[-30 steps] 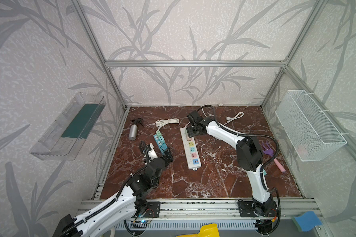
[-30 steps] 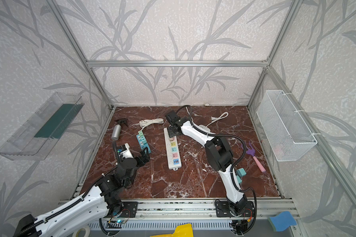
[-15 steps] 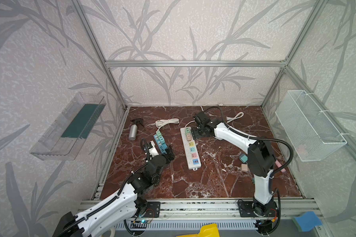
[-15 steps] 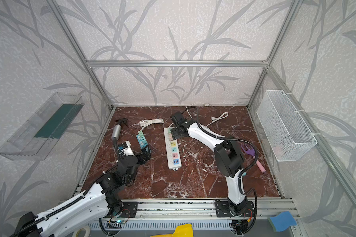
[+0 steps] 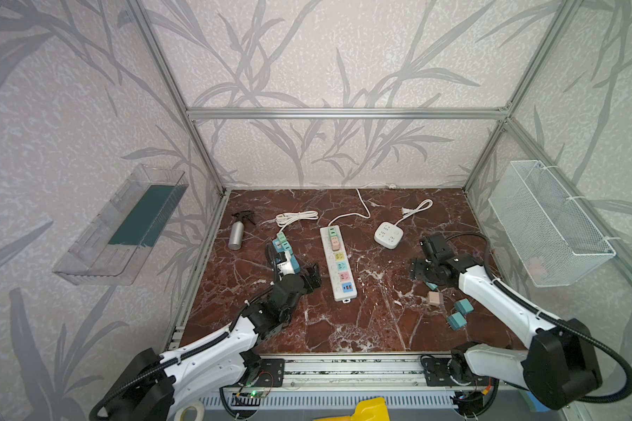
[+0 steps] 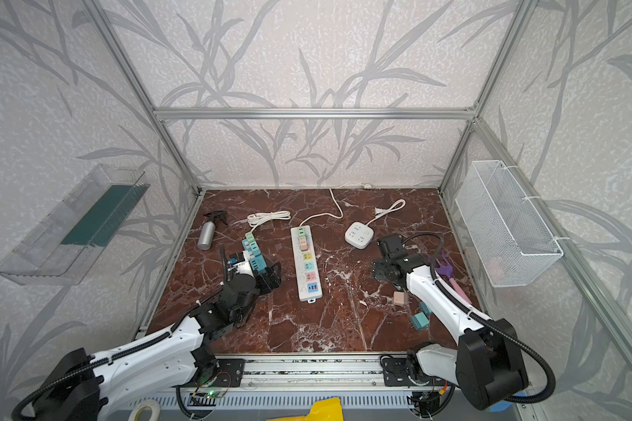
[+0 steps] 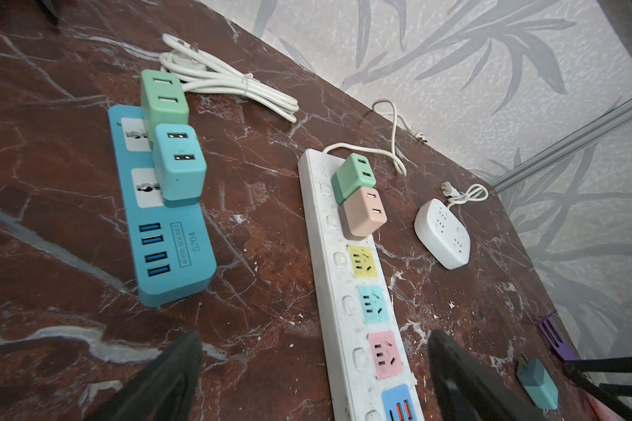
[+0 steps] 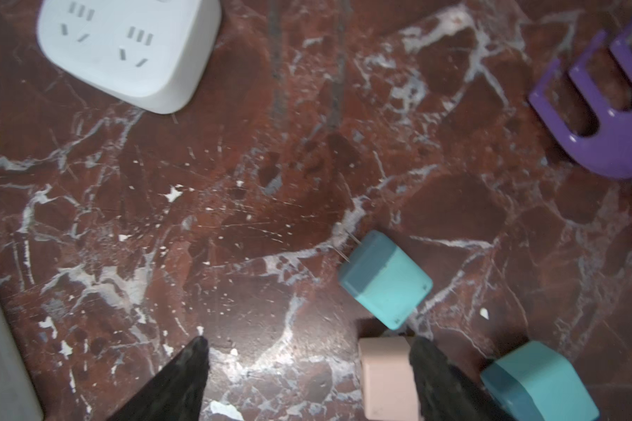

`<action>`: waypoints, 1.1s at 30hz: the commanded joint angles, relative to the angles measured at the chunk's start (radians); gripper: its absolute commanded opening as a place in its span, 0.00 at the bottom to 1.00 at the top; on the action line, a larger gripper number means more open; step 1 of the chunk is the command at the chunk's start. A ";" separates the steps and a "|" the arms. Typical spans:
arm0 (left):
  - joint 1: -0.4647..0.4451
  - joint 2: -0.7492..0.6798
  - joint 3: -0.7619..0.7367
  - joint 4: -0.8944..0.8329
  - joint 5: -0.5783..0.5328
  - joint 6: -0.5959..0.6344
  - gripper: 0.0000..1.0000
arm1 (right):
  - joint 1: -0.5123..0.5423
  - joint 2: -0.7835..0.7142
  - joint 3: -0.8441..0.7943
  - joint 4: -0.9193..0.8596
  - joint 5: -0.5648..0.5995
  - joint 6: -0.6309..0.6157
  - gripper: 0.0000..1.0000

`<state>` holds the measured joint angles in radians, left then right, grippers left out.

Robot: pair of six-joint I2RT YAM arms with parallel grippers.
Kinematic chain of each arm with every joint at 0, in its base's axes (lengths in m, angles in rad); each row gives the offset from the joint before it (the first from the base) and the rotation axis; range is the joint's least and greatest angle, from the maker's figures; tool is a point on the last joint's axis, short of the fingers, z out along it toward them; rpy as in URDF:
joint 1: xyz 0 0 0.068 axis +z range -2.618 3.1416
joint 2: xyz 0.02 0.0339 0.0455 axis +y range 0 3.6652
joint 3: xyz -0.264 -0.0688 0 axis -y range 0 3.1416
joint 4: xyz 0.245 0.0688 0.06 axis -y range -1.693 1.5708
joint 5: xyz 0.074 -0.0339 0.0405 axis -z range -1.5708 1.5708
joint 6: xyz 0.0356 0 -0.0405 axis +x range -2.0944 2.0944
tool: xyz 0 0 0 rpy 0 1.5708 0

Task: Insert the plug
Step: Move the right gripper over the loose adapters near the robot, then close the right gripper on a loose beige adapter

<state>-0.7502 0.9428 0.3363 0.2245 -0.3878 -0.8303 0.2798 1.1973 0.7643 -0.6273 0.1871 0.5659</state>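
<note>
A white wire-mesh basket (image 5: 547, 218) hangs on the right wall, at mid-height on the right edge of both top views. A faint pinkish thing (image 5: 536, 268) lies at its near end, too dim to name. On the left wall, at the left edge of both top views, a clear plastic tray (image 5: 88, 262) holds a dark green flat pad (image 5: 143, 215).

The loose plugs lie on the red-brown marble bench (image 5: 380, 328), in the lower right of both top views. They are a pale pink cube plug (image 5: 435, 299) and, just beside it, teal cube plugs (image 5: 456, 321). The right wrist view shows the pale pink cube plug (image 8: 385, 375) as a smooth block with rounded edges, its prongs out of sight. A teal one near it has a darker end face, from which two thin metal prongs (image 8: 347, 248) stick out low along the bench.

The right pincer (image 5: 418, 272) hovers right of centre, just above the loose plugs in the frame, with its jaws spread wide and gripping nothing. The pink plug shows close against one dark finger (image 8: 438, 379); whether they touch cannot be told.

A long white power strip (image 5: 338, 262) lies at the centre of both top views. At its far end a mint-green cube plug (image 7: 351, 175) and a peach cube plug (image 7: 363, 215) sit seated and touching. Nearer along the strip come yellow, teal and pink sockets and a blue block. The left pincer (image 5: 312, 277) is just left of the strip's near half, its jaws also spread and empty.
</note>
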 commanded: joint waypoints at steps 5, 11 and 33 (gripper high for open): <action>0.008 0.016 0.033 0.052 0.039 -0.003 0.96 | -0.091 -0.061 -0.098 -0.049 -0.066 0.036 0.86; 0.007 0.005 0.029 0.043 0.036 -0.006 0.96 | -0.108 -0.035 -0.141 -0.017 -0.116 0.038 0.81; 0.007 0.005 0.020 0.065 0.033 -0.010 0.96 | -0.105 0.041 -0.183 0.044 -0.186 0.007 0.51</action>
<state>-0.7464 0.9520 0.3386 0.2707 -0.3420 -0.8326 0.1753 1.2263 0.6022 -0.5903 0.0097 0.5816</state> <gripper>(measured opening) 0.957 0.526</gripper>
